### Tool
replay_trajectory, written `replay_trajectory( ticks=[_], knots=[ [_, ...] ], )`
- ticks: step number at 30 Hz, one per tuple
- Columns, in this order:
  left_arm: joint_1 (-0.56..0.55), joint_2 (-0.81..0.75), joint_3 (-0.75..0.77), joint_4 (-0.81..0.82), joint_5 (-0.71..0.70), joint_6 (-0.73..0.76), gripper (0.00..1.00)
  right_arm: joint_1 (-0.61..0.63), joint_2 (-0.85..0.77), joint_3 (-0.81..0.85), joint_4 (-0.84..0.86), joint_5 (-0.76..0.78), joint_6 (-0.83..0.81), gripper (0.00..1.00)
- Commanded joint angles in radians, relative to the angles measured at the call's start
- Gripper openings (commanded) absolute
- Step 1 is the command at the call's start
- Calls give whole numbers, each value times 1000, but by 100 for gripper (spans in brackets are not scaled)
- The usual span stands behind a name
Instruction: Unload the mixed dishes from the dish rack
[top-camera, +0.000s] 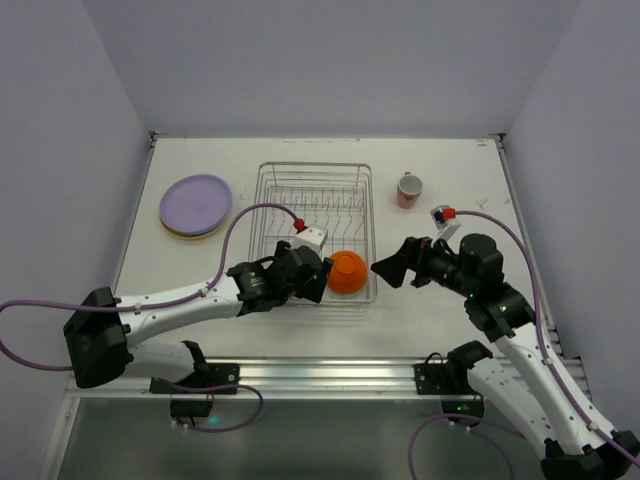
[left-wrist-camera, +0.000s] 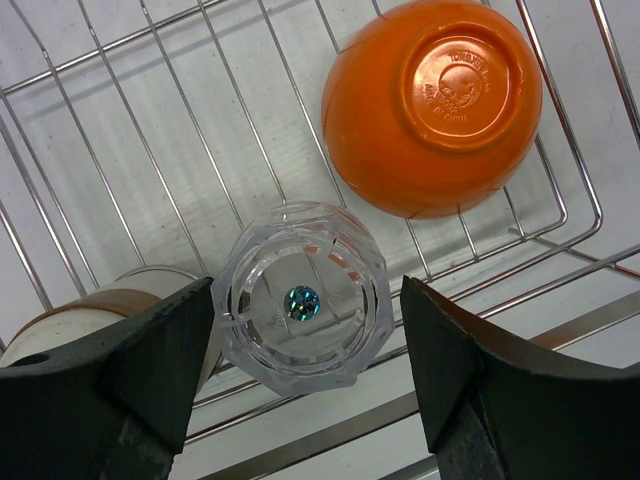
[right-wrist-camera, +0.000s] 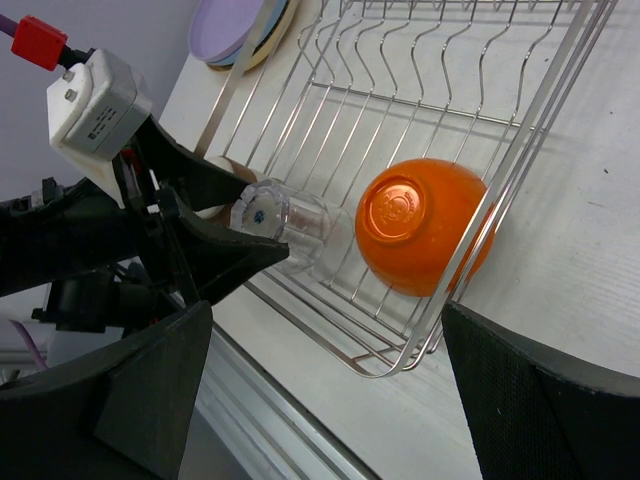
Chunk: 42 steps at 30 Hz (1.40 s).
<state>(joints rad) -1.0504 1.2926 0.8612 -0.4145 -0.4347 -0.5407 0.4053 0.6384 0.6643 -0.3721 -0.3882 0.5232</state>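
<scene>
The silver wire dish rack (top-camera: 315, 200) stands mid-table. An orange bowl (top-camera: 347, 272) lies upside down in its near right corner. My left gripper (top-camera: 303, 268) hovers over the rack's near edge, jaws open around an inverted clear glass (left-wrist-camera: 305, 308). The left finger (left-wrist-camera: 140, 360) is close against the glass, while a gap shows before the right finger (left-wrist-camera: 470, 370). A cream cup (left-wrist-camera: 105, 305) lies left of the glass, partly hidden by that finger. My right gripper (top-camera: 388, 268) is open just right of the rack, facing the bowl (right-wrist-camera: 420, 225) and holding nothing.
A stack of plates with a lavender one on top (top-camera: 196, 205) sits on the table left of the rack. A pink mug (top-camera: 409, 189) stands upright to the rack's right. Walls close in the table's far, left and right sides.
</scene>
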Motion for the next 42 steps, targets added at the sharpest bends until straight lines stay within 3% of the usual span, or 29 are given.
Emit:
replay_trajectory(
  ticks=[1, 7, 12, 33, 38, 42],
  knots=[
    [-7, 4, 42, 39, -33, -22, 77, 1, -6, -3, 19, -17, -15, 99],
    [-7, -1, 48, 14, -26, -25, 63, 3, -9, 0, 16, -15, -17, 99],
    [-8, -27, 56, 8, -32, -25, 60, 1, -5, -3, 22, -15, -15, 99],
    [-7, -88, 217, -60, -73, 65, 58, 1, 35, -3, 62, -38, -11, 99],
    [-7, -136, 210, -52, -75, 82, 58, 1, -129, -78, 185, -83, 35, 99],
    [-7, -200, 188, -6, -55, 88, 58, 1, -161, -89, 208, -107, 40, 99]
  ],
)
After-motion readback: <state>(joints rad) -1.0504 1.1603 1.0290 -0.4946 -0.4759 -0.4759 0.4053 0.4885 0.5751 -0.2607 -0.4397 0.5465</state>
